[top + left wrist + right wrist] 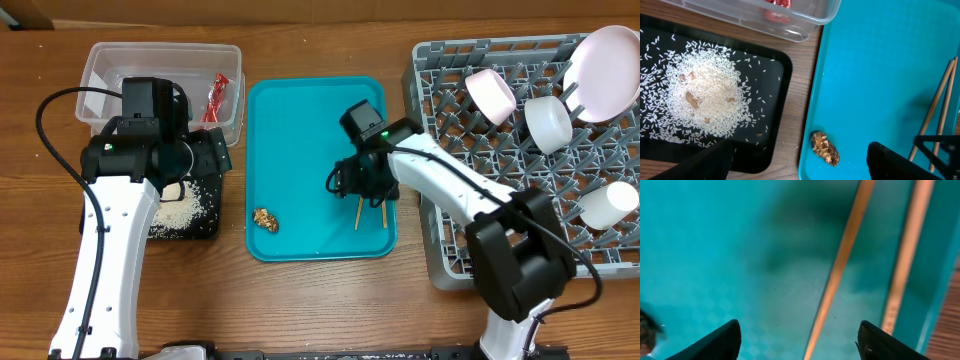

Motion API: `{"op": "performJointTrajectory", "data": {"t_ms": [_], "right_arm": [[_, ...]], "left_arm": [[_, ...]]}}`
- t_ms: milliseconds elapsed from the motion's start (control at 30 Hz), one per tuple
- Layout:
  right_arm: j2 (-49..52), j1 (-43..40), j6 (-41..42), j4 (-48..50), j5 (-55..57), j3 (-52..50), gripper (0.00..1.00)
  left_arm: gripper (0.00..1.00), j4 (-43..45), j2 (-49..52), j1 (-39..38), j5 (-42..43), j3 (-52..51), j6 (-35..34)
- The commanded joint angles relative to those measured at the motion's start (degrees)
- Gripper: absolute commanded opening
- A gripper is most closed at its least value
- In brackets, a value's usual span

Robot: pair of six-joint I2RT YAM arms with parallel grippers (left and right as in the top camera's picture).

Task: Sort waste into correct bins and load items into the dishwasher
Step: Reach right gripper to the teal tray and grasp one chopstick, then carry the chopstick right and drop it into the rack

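Two wooden chopsticks (840, 265) lie on the teal serving tray (300, 150), at its right side. My right gripper (797, 342) hovers low over them, open, with one chopstick between its jaws and the other (905, 255) beside the right finger. A brown food lump (825, 148) rests near the tray's front left corner. My left gripper (800, 167) hangs open above the edge of the black tray (782, 65), which holds a pile of rice (705, 100). The clear tub (160, 70) contains the red wrapper (217, 97).
The grey dish rack (470, 250) fills the right side and holds a pale pink plate (603, 72), two bowls (490, 92) (549, 122) and a small cup (607, 207). Bare wood shows between the black tray and the teal tray.
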Motion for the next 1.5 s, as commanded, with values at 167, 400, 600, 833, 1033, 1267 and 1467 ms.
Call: {"op": "performJointTrajectory", "data": {"t_ms": [167,400,600,833,1033,1267,1467], "right_arm": [[7.32,1.68,4.42,-0.39,1.33,-0.52,0.63],[7.50,1.68,8.39,-1.62,3.19,-0.52,0.36],[7.52,1.68,8.37,-2.12,3.06,-0.52,0.20],[7.50,1.68,8.35,-3.13,2.67,-0.52,0.09],[7.52,1.73,8.35,-4.35,1.33,-0.52,0.06],[7.45,1.79,7.19,-6.62,0.55,-0.44,0.04],[4.24,1.77,4.00,-8.15,2.21,0.92,0.04]], "left_arm": [[0.88,-0.20,0.37,0.11,0.42,0.48,-0.74],[0.88,-0.17,0.37,0.11,0.42,0.48,-0.74],[0.88,-0.20,0.37,0.11,0.42,0.48,-0.74],[0.87,-0.22,0.37,0.11,0.42,0.48,-0.74],[0.87,-0.39,0.37,0.11,0.42,0.48,-0.76],[0.88,-0.57,0.37,0.11,0.42,0.48,-0.74],[0.88,-0.59,0.37,0.11,0.42,0.48,-0.74]]}}
